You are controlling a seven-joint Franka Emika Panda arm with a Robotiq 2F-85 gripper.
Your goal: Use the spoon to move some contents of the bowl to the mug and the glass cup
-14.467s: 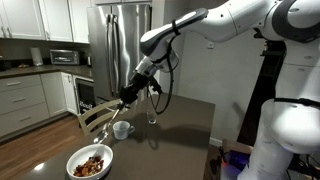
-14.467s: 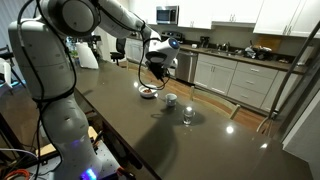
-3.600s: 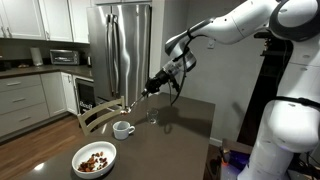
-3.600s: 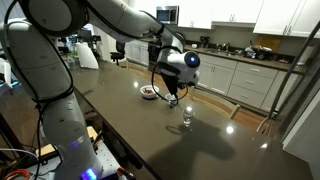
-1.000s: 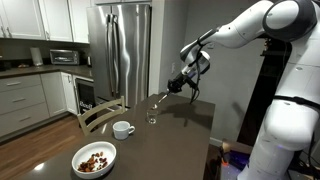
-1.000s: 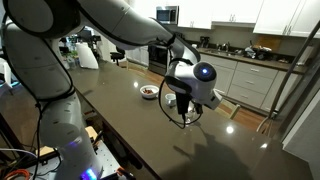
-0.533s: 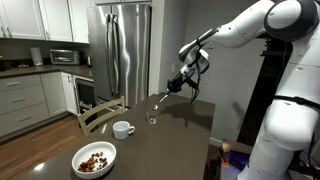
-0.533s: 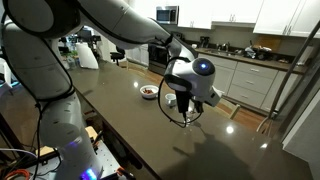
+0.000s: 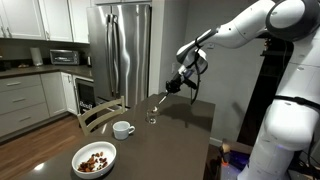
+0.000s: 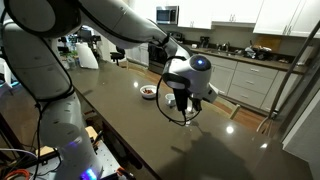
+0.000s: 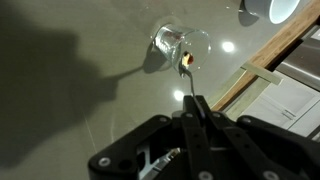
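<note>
A: What could go wrong from here?

B: The load could be lost. A few reddish pieces of the contents [image 11: 187,63] are carried in the tip of the spoon [image 11: 191,88], and the mouth of the glass cup [image 11: 172,42] is narrow. If the spoon is tipped before its tip is centred over that mouth, the pieces are likely to be scattered on the worktop [image 11: 80,90]. The glass is set not far from the edge lined by the wooden chair back [image 11: 262,76], so some could be bounced over it.

A: Is anything else at risk?

B: The glass could be knocked over if the spoon is lowered against its rim. The slim handle could also be twisted in the grip during the tilt.

A: How is the spoon held?

B: The gripper [image 11: 195,120] is closed on the end of the handle, which is pinched between the jaws.

A: And where is the glass placed relative to it?

B: In the wrist view it is seen just past the spoon tip, ahead of the gripper. In an exterior view the glass cup [image 9: 152,118] is shown below the raised tip. Whether the tip is over the mouth or just short of the rim cannot be told. The bowl [image 9: 93,160] is found well apart, by the edge on the chair's side, with the mug [image 9: 122,129] between it and the glass.
</note>
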